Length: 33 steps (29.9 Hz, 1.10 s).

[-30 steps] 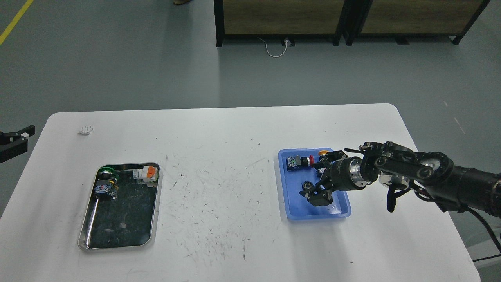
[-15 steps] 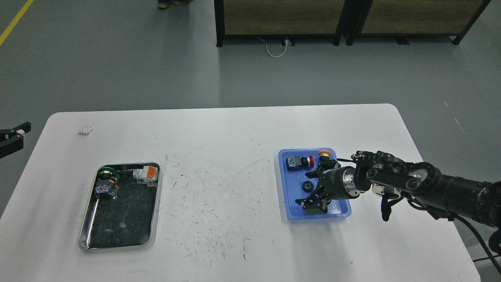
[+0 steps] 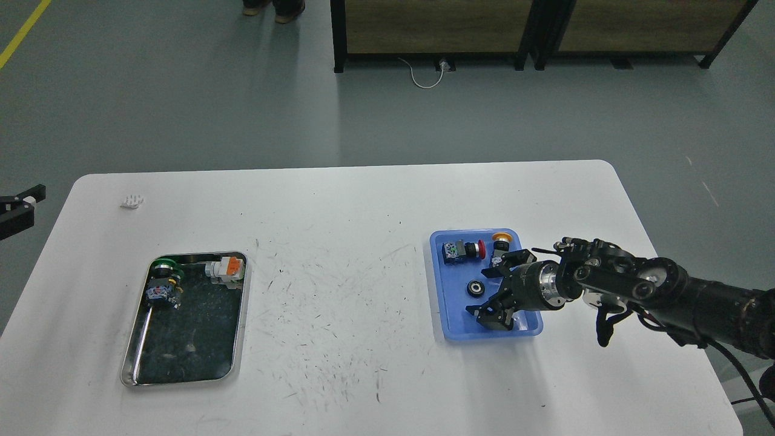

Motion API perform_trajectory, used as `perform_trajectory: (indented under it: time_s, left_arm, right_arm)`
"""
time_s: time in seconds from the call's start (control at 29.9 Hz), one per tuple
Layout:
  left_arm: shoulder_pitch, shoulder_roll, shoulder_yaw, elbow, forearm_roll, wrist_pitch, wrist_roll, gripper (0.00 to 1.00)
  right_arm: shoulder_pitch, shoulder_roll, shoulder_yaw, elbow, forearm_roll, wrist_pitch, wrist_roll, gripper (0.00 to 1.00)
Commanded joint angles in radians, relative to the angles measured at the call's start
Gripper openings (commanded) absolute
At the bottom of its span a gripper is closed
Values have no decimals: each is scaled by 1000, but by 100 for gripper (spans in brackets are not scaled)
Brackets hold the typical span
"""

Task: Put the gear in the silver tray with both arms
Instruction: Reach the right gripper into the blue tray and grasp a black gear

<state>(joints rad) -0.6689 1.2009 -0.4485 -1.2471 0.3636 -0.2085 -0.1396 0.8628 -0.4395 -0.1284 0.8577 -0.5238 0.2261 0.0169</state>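
Observation:
The gear (image 3: 475, 288) is a small black ring lying in the blue plastic tray (image 3: 438, 290) on the right of the table. My right gripper (image 3: 494, 289) is open over the near right part of that tray, its fingers spread just right of the gear and not touching it. The silver tray (image 3: 237, 339) lies at the left of the table and holds several small parts at its far end. Only the black end of my left arm (image 3: 17, 209) shows at the left edge, off the table; its fingers cannot be told apart.
The blue tray also holds a blue and red push button (image 3: 460, 249) and a yellow-topped button (image 3: 500, 240). The silver tray holds a green-topped part (image 3: 162, 264) and a white and orange switch (image 3: 225, 269). A small white piece (image 3: 132, 200) lies at the far left.
My right gripper moved down, with little sideways movement, beside the gear in the blue tray. My left arm drew further out past the left edge.

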Motion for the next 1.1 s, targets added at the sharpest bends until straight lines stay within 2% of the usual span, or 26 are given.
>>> perform_trajectory:
  time_s: [0.0, 0.57, 1.07]
  left_arm:
    - [-1, 3, -1, 0, 0, 0, -2, 99]
    - [-1, 17, -7, 2, 0, 0, -2, 99]
    - [-3, 23, -9, 2, 0, 0, -2, 99]
  right_arm:
    - [-2, 2, 12, -12, 1, -1, 0, 74]
    - [-11, 31, 32, -42, 1, -4, 2, 65]
    - [-4, 39, 32, -45, -1, 6, 5, 41]
